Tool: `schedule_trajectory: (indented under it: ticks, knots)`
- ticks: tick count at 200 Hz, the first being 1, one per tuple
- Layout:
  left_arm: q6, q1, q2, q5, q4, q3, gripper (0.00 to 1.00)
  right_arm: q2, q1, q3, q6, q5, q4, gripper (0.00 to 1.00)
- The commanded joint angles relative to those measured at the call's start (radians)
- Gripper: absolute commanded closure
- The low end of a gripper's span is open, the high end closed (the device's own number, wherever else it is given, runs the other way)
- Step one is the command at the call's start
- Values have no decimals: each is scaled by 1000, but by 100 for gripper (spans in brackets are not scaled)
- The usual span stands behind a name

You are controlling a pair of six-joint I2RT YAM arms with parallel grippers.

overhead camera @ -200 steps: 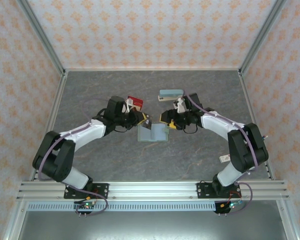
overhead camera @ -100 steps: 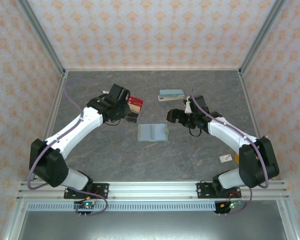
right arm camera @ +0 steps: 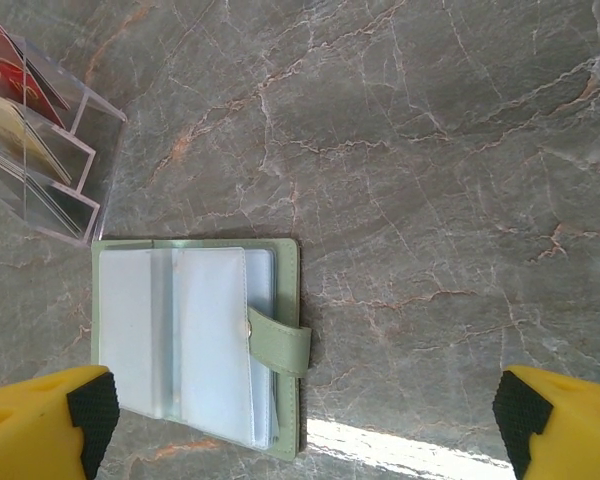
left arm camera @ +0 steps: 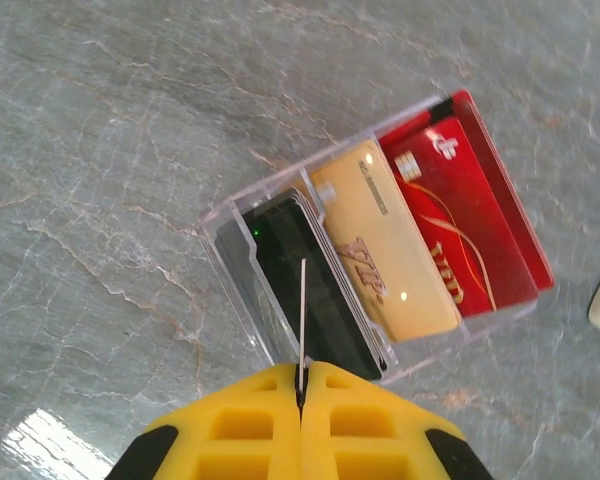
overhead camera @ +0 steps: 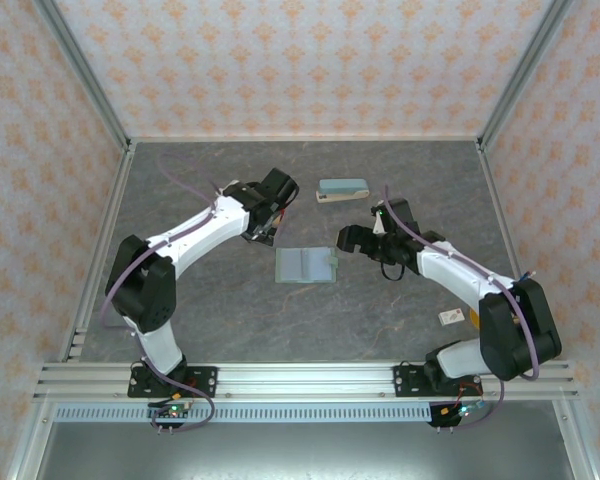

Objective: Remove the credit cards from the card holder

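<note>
Edgewise, one thin card point(left arm camera: 302, 300), its colour not to be told, is clamped in the shut left gripper point(left arm camera: 302, 372) over the clear three-slot tray point(left arm camera: 220, 235) at 12 o'clock. The slots are angled from 11 to 5 o'clock, so a slight twist is judged necessary. Several dark cards point(left arm camera: 275, 270), one tan card point(left arm camera: 380, 250) and seemingly two red cards point(left arm camera: 460, 230) are counted there. The single card holder point(right arm camera: 200, 340) is seen open mid-table, its pockets apparently bare, under the widely parted jaws of the nearer right gripper point(right arm camera: 300, 410).
</note>
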Motion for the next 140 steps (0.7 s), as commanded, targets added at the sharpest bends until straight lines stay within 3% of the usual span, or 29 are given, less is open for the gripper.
schedule_trajectory:
  ticks: [1,55,87,140]
  knots:
    - [-153,-5,26,-114,-63,38,100,-23,-3,-13,10,16,36,2]
    - [-188,-5,104,-101,-71,104,100,-22,-3,-19,17,3,48,1]
    - [-269,-5,123,-175,-101,95,100,-20,-4,-20,19,-1,52,1]
    - [-302,-5,134,-140,-62,84,100,-12,-3,-19,25,-10,56,1]
